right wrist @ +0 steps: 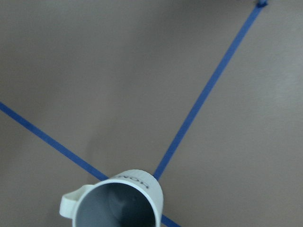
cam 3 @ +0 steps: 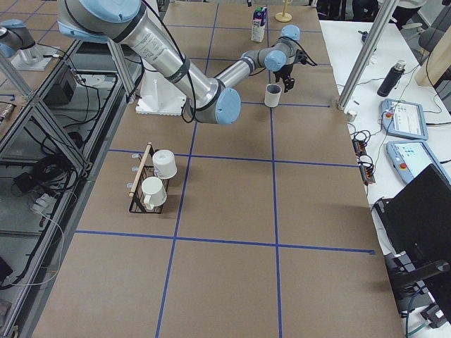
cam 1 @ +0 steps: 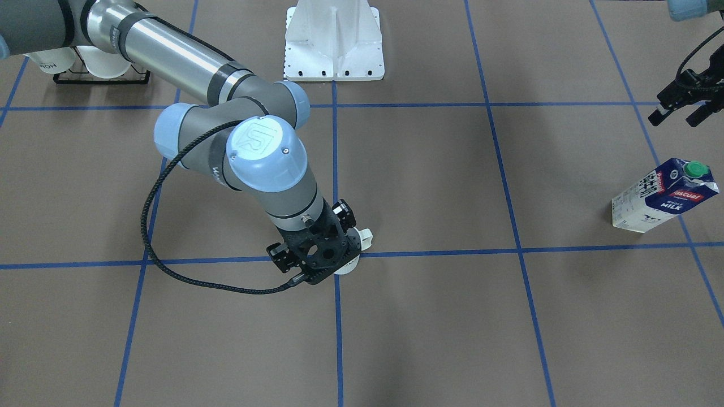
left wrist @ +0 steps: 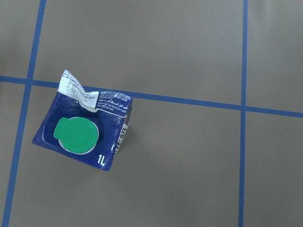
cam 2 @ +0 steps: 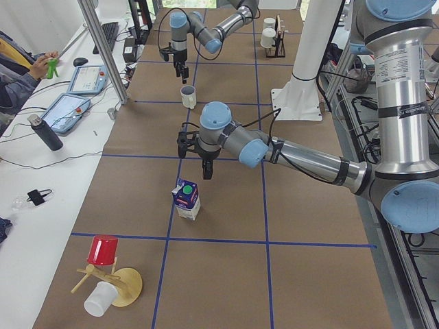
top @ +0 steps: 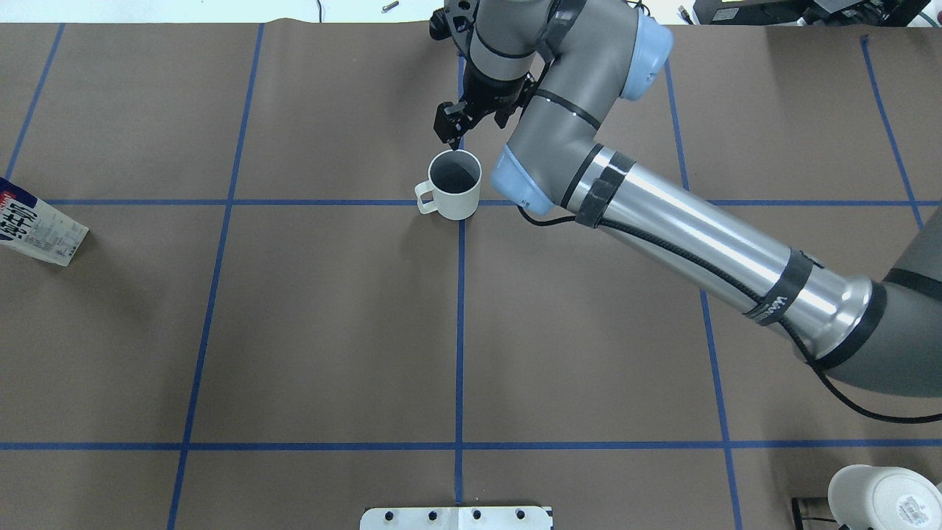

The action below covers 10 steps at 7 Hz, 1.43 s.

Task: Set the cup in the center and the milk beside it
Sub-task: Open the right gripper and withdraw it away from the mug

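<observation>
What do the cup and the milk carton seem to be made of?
The cup: probably glazed ceramic, smooth white wall, dark grey inside, thick rim. The milk carton: likely coated paperboard, with printed faces and folded top seam; its green cap looks like ribbed plastic.

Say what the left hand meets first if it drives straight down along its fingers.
Probably the table just beside the milk: the left hand hangs near it, but its wrist view shows the carton off-centre. Depth unclear.

Brightly, evenly lit from overhead. Soft, diffuse shadows on the tabletop [cam 1: 430, 186], faint glare on the right arm's metal tube [cam 1: 169, 53].
</observation>
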Tool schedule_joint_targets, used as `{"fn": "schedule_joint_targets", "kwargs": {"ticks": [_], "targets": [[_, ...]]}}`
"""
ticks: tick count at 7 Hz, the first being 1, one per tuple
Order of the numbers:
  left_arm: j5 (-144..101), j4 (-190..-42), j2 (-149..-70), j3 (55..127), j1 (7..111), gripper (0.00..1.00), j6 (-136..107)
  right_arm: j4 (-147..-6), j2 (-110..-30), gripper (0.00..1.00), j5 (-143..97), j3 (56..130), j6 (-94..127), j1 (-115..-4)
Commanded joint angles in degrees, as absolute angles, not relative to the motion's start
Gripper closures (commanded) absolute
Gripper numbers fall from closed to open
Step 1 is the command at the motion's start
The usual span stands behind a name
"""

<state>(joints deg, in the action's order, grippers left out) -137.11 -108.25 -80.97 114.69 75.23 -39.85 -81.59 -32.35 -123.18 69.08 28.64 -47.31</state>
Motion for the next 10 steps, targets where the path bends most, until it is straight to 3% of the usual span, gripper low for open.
{"fn": "schedule_joint_targets", "kwargs": {"ticks": [1, 2, 5, 6, 10], "targets": [[-135.19, -108.11, -82.08, 113.47, 76.02, 0.02, -37.29, -98.35, -44.03, 0.0, -128.14, 92.66, 28.74, -56.04], [-132.39, -107.76, -82.87, 112.16, 76.03, 0.02, -33.0, -104.27, -55.26, 0.0, -128.58, 106.56, 28.65, -61.12], [-132.1, -107.67, -84.81, 106.98, 76.2, 0.02, -23.75, -110.57, -77.62, 0.0, -131.66, 121.96, 24.56, -71.08], [-132.1, -107.4, -85.6, 105.57, 76.46, 0.02, -20.86, -110.65, -81.7, 0.0, -131.4, 122.86, 17.21, -72.67], [-129.11, -106.36, -90.85, 101.18, 76.55, 0.02, -13.27, -110.48, -83.05, 0.0, -129.21, 122.7, 15.64, -72.6]]}}
